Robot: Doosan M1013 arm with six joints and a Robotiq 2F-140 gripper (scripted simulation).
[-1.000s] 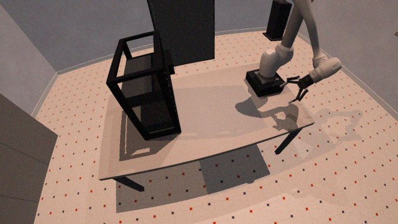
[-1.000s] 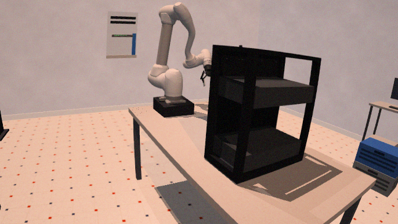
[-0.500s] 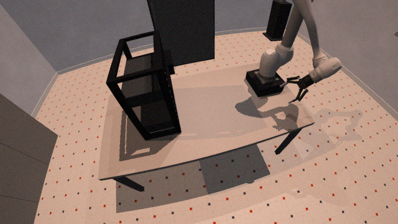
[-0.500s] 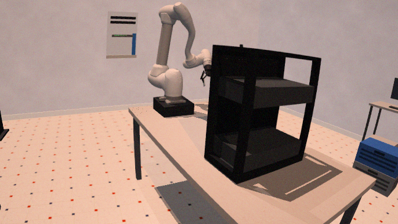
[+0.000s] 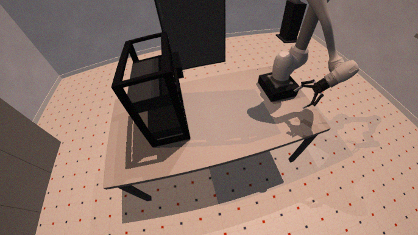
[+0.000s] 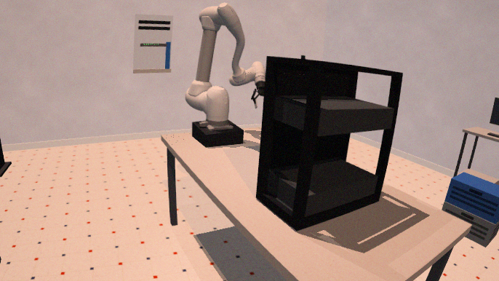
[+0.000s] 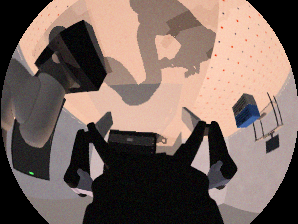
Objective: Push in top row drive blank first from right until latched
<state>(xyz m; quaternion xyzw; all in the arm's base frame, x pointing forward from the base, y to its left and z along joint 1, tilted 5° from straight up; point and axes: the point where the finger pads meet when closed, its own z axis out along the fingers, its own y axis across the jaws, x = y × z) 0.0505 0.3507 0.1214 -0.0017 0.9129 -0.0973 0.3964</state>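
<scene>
The black open-frame rack point(image 5: 152, 91) stands upright on the left part of the table, and also shows in the exterior view point(image 6: 320, 142). Its front faces the arm and is seen only edge-on point(image 5: 178, 88), so the drive blanks are hidden in every view. My gripper point(image 5: 303, 97) is open and empty. It hangs over the table's right end beside the arm's black base point(image 5: 278, 86), far from the rack. In the exterior view the gripper point(image 6: 254, 98) is partly behind the rack's top corner. In the wrist view the spread fingers point down at the table top.
A tall dark cabinet point(image 5: 192, 30) stands behind the table. A blue box point(image 6: 473, 204) sits on the floor past the table's end, next to a small side table point(image 6: 480, 135). The table's near edge point(image 5: 213, 165) runs in front of the rack.
</scene>
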